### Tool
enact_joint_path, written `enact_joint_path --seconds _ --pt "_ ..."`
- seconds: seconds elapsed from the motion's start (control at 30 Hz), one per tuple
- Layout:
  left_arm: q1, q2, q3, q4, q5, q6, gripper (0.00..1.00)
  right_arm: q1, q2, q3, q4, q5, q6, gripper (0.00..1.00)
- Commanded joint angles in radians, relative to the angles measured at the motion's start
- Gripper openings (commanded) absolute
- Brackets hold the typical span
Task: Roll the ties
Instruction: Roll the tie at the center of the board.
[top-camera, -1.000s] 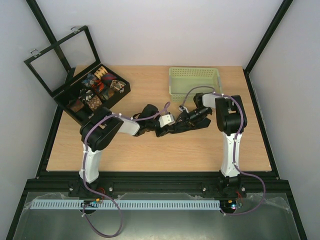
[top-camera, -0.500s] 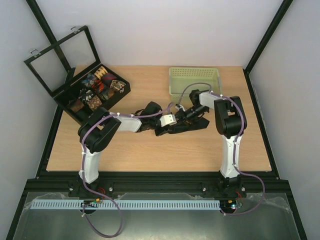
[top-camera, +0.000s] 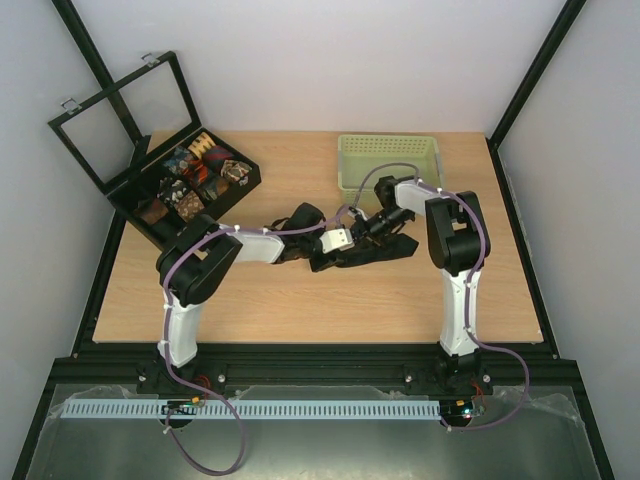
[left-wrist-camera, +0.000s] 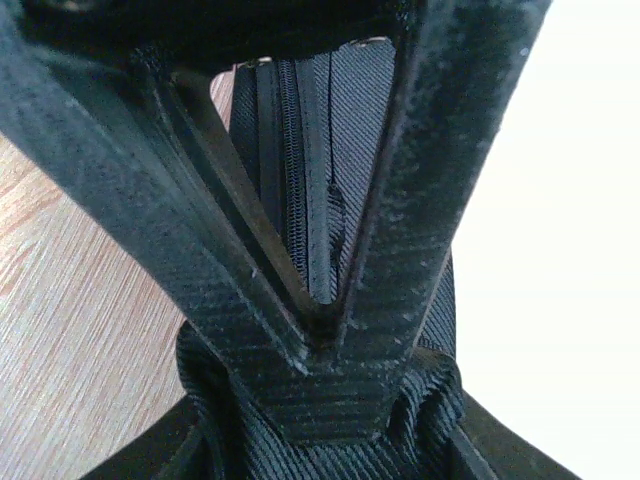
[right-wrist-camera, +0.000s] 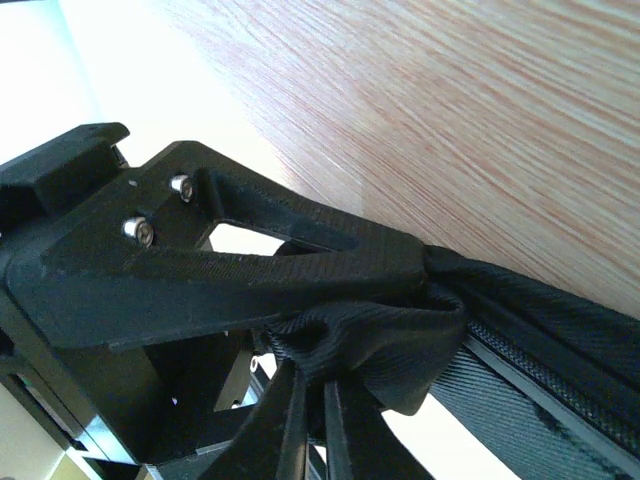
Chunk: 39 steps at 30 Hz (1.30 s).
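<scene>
R pincer (right-wrist-camera: 398, 300) clamped tight on a bunched fold of the black tie (top-camera: 365, 255). L pincer (left-wrist-camera: 320, 335) tips pinched together on the same tie, fabric puckered below them. Both meet mid counter (top-camera: 300, 300). The tie lies crumpled there, bulk trailing right. Patterned rolled ties (top-camera: 235, 172) sit in the black box (top-camera: 135, 213), far left. Green basket (top-camera: 390, 160) far side, right of centre.
</scene>
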Motion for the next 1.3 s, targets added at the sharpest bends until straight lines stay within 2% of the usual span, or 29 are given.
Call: enact_joint_path --seconds 0.0,0.2,0.33,0.53,0.8,0.9,1.07,1.2,1.23,1.27 --pt "-0.006 0.054 0.0 -0.171 -0.054 0.023 0.47 -0.022 0.074 -0.023 0.018 0.149 -0.017 0.01" --pt "0.019 0.018 0.003 -0.077 0.047 -0.008 0.71 -0.063 0.073 -0.071 0.021 0.153 -0.051 0.01" --pt "0.035 -0.021 -0.045 0.064 0.132 -0.034 0.79 -0.09 0.077 -0.089 0.029 0.178 -0.071 0.01" --pt "0.037 -0.015 -0.08 0.232 0.214 -0.107 0.83 -0.107 0.078 -0.118 0.056 0.229 -0.085 0.01" --pt "0.026 0.071 -0.045 0.337 0.226 -0.175 0.84 -0.107 0.115 -0.093 0.061 0.231 -0.075 0.01" --pt "0.016 0.09 -0.037 0.324 0.226 -0.15 0.79 -0.105 0.121 -0.101 0.042 0.218 -0.091 0.01" --pt "0.015 0.06 -0.073 0.254 0.195 -0.071 0.56 -0.087 0.089 -0.165 0.069 0.134 -0.05 0.02" --pt "0.019 0.008 -0.115 0.121 0.148 -0.003 0.43 -0.064 0.039 -0.199 0.117 0.083 -0.012 0.01" --pt "0.022 -0.006 -0.124 0.084 0.138 0.01 0.4 -0.063 0.033 -0.2 0.116 0.07 -0.005 0.02" --pt "0.023 -0.022 -0.129 0.052 0.127 0.024 0.37 -0.064 0.029 -0.197 0.109 0.066 -0.006 0.1"
